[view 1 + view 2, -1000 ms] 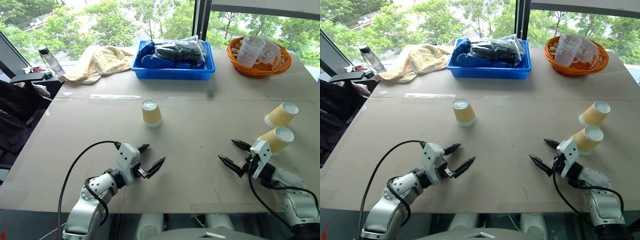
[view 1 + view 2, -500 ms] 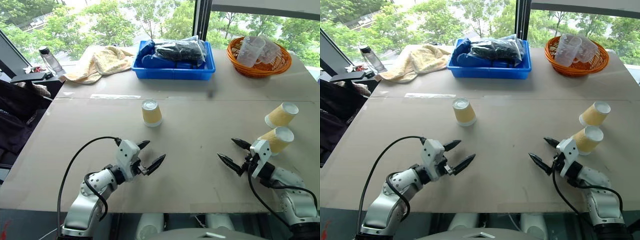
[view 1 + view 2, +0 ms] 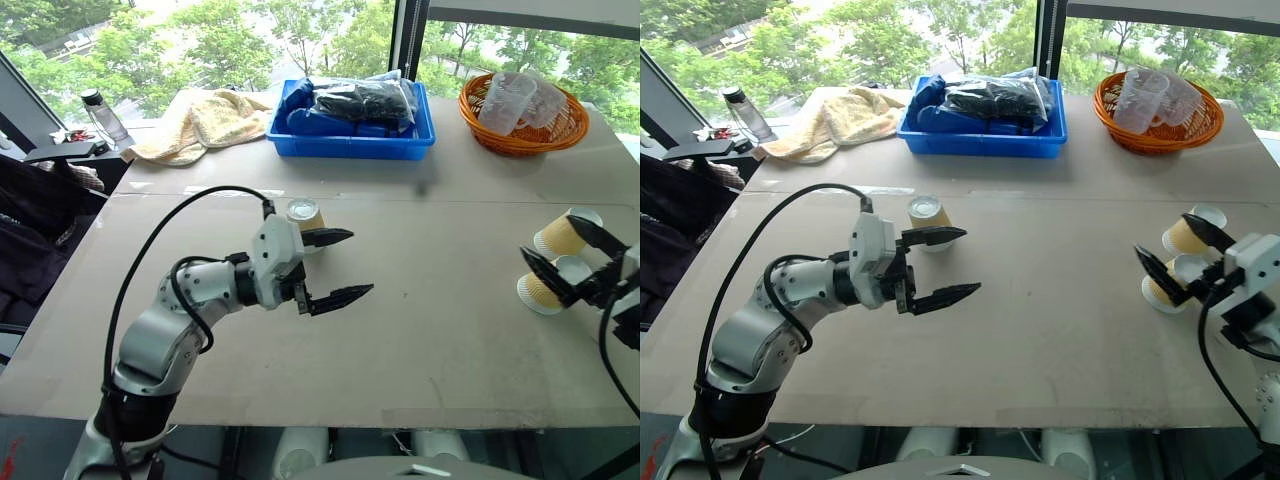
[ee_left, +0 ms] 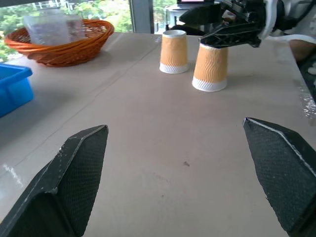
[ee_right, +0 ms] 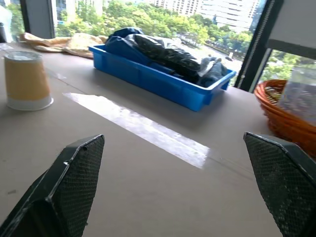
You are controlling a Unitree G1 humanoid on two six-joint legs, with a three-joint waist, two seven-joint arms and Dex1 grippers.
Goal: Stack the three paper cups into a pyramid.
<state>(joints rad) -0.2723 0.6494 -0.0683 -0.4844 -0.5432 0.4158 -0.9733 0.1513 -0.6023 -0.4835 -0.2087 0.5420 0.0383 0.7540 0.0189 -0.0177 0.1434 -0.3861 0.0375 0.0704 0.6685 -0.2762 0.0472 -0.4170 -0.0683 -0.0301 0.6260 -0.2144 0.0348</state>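
We are at the approach: both hands gape empty, left hand [image 3: 335,265] beside the mid-desk cup [image 3: 304,213], right hand [image 3: 578,262] over two cups [image 4: 210,66] near the desk's right edge; next, grasp one.

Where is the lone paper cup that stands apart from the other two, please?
In the left eye view the lone paper cup stands upside down left of the table's centre, in front of the blue tray, just behind the open left tool.

Tan table [image 3: 420,300] with three upside-down paper cups [image 4: 210,67], blue bin [image 3: 350,135], orange basket [image 3: 520,135], towel [image 3: 200,120].
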